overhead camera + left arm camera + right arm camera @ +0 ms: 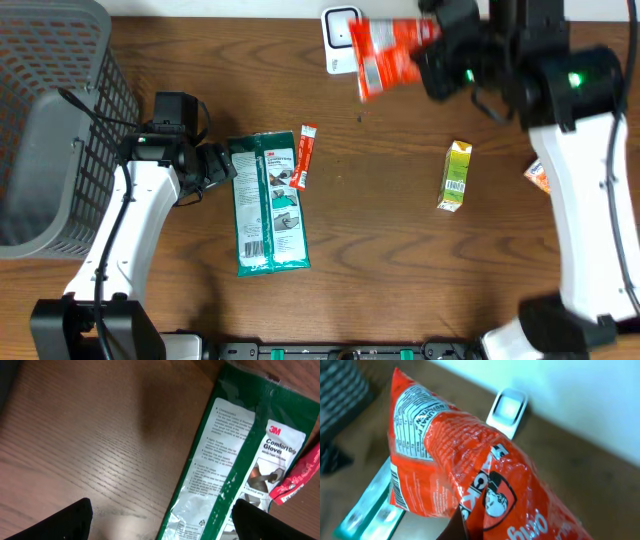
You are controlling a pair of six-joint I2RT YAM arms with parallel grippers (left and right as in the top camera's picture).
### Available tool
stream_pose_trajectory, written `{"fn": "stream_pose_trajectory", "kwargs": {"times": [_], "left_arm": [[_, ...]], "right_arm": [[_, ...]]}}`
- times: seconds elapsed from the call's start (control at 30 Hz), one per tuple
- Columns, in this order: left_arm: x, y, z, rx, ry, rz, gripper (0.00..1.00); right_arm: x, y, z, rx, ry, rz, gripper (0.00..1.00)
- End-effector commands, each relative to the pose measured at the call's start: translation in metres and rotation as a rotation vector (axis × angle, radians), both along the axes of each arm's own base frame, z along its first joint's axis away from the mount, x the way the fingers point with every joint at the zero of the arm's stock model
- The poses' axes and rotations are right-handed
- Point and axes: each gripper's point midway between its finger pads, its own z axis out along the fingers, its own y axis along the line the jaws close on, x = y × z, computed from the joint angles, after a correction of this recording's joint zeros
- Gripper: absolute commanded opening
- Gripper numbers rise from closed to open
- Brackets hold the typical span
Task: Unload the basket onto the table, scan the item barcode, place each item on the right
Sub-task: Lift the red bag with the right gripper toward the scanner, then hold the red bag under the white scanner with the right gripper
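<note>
My right gripper (437,56) is shut on a red-orange snack bag (388,55) and holds it in the air just right of the white scanner (338,30) at the table's far edge. In the right wrist view the bag (470,460) fills the frame, with its barcode (395,487) on the left edge and the scanner (507,407) behind it. One dark finger (456,527) shows under the bag. My left gripper (222,165) stands open low over the left edge of a green glove package (268,205); between its fingers (162,515) lie bare wood and the package (225,460).
A small red packet (305,157) lies beside the glove package's top right. A green-yellow carton (456,176) lies right of centre. An orange item (537,177) peeks from behind the right arm. A grey wire basket (50,130) stands at the left edge.
</note>
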Motion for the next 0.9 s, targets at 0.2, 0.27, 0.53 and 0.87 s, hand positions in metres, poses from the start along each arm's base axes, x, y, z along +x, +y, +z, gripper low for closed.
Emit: {"fn": "stream_pose_trajectory", "kwargs": {"times": [0.2,0.27,0.53,0.87], "left_arm": [[0.002,0.003,0.003,0.015,-0.006,-0.003,0.9],[0.002,0.003,0.003,0.015,-0.006,-0.003,0.9],[0.002,0.003,0.003,0.015,-0.006,-0.003,0.9],[0.002,0.003,0.003,0.015,-0.006,-0.003,0.9]], "right_arm": [[0.102,0.024,-0.022,-0.275,-0.255,-0.091,0.01],[0.121,0.028,-0.031,-0.349,-0.305,-0.128,0.01],[0.183,0.065,-0.076,-0.66,-0.507,-0.071,0.01],[0.229,0.089,-0.114,-1.173,-0.732,-0.049,0.01]]}}
